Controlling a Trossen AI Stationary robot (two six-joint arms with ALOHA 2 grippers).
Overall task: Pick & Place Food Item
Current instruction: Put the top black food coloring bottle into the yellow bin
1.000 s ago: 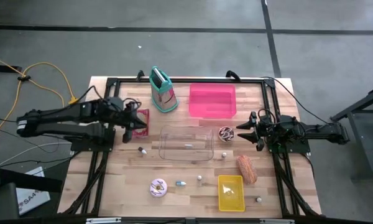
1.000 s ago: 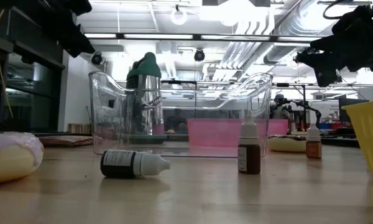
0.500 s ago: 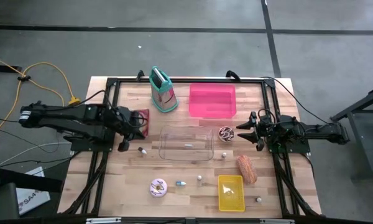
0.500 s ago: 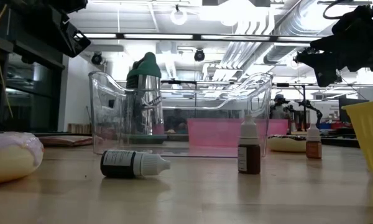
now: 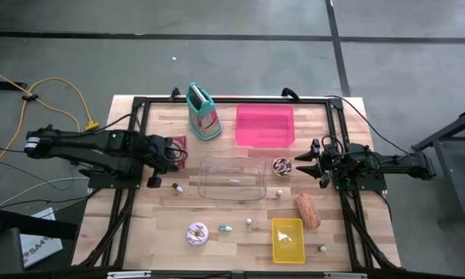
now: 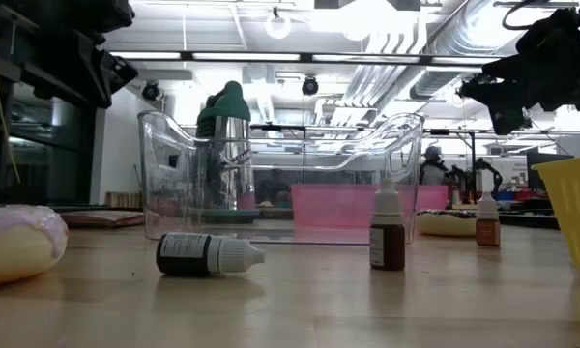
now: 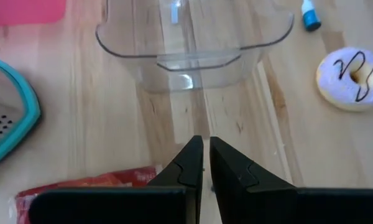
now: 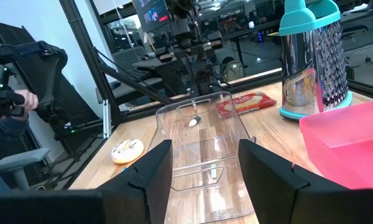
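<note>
My left gripper [image 5: 178, 157] [image 7: 205, 155] is shut, holds nothing and hangs above the table's left side, pointing down at bare wood just past a red snack packet [image 5: 176, 143] [image 7: 87, 186] lying flat. A white iced donut [image 5: 197, 233] [image 7: 353, 78] lies near the front edge. A brown bread roll [image 5: 307, 210] and a chocolate donut [image 5: 282, 164] lie on the right. My right gripper [image 5: 302, 161] [image 8: 202, 168] waits there, level and open, with nothing between its fingers.
A clear tub [image 5: 232, 178] stands mid-table, a pink tray [image 5: 264, 125] and a teal-topped grater [image 5: 204, 112] behind it, and a yellow bin [image 5: 287, 239] at the front right. Small dropper bottles [image 6: 208, 255] [image 6: 388, 232] lie and stand about. A black frame [image 5: 139, 105] borders the table.
My left gripper has sunk a little and tipped farther downward with a roll of the wrist, staying shut beside the red packet. My right arm has kept still, and nothing on the table has moved.
</note>
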